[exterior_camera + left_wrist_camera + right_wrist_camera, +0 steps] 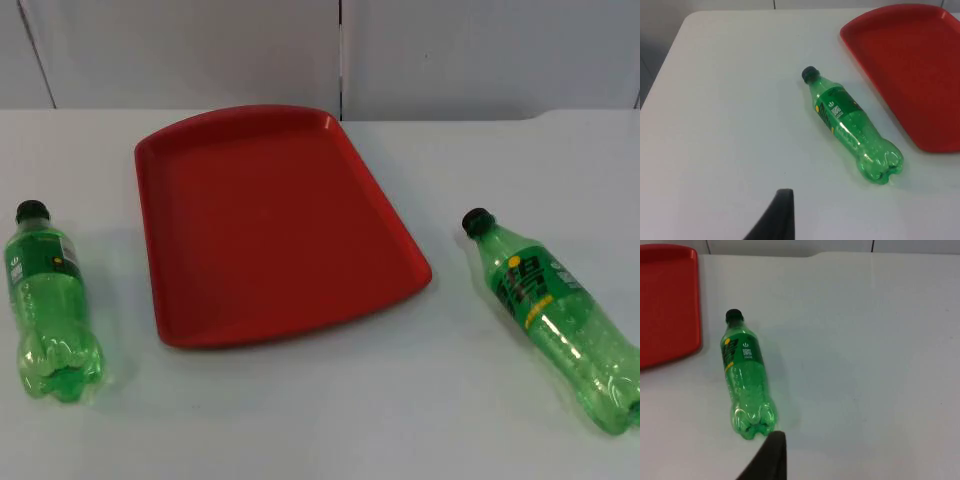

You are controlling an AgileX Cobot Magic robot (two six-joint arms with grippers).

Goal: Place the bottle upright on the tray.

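The left end effector (777, 215) hangs above the surface (300, 410), near the base of the left bottle (48, 300); one black fingertip shows, so I cannot tell how far it is open, and it has hold of nothing. The right end effector (771, 456) hangs likewise just behind the base of the right bottle (555, 315), its opening also impossible to judge.

Both bottles are clear green plastic with black caps and green labels with yellow marks. Each lies on its side on the surface, caps pointing toward the wall, the left one on the left of the red tray (380, 200), the right one on its right, neither touching it. The tray lies flat between them with a raised rim.

The surface is white and ends at a grey partition wall (200, 50) with vertical seams.
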